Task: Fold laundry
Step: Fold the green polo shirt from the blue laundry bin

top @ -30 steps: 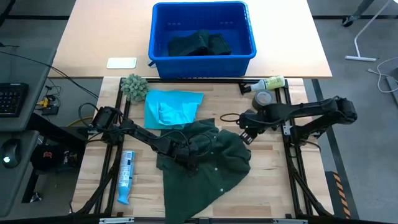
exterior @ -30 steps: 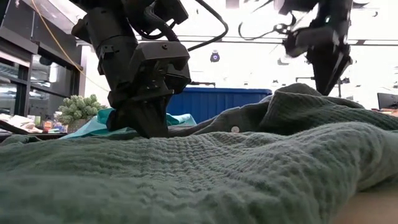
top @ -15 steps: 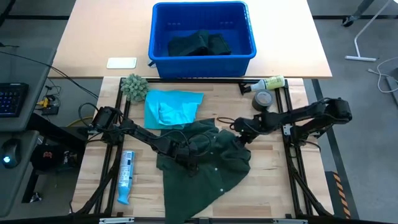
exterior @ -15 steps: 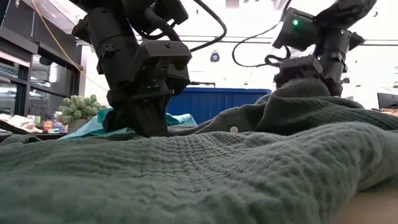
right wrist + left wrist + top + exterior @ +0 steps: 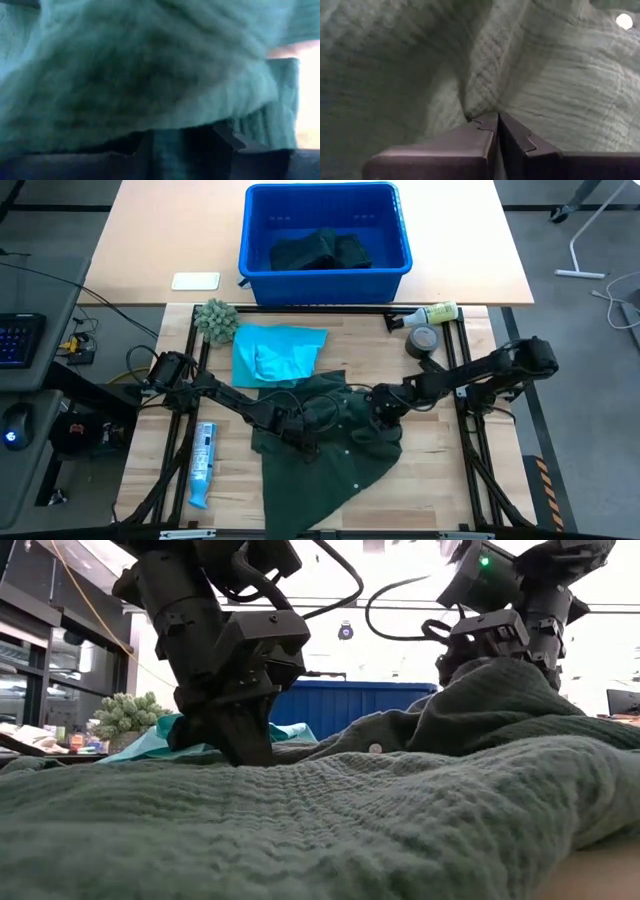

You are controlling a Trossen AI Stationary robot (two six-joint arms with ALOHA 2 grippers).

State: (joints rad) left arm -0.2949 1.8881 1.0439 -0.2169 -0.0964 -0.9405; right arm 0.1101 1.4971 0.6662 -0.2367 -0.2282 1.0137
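Note:
A dark green garment lies crumpled at the middle of the table, several white buttons showing. Its far edge reaches a turquoise shirt lying flat beyond it. My left gripper is down on the green garment's left part, shut on the cloth. My right gripper has its fingers apart at a raised hump on the garment's right far side. In the right wrist view the green cloth fills the picture just above the fingers. My left gripper pinches a small ridge of the green cloth at its fingertips. It comes slanting down from the table's left. Creases run out from the pinch; the garment lies on the table. My right gripper slants down from the table's right, its open fingers against the hump, with cloth between them.
A blue bin holding dark clothes stands on the far table. A fuzzy grey-green ball sits at the far left. A bottle and a tape roll lie at the far right, and a blue-white tube lies near left.
My right gripper has come down and toward the table's left, turning somewhat on the way. It went from above the bare wood right of the garment onto the garment's right far hump. Its fingers have kept the same gap. The garment has kept its place.

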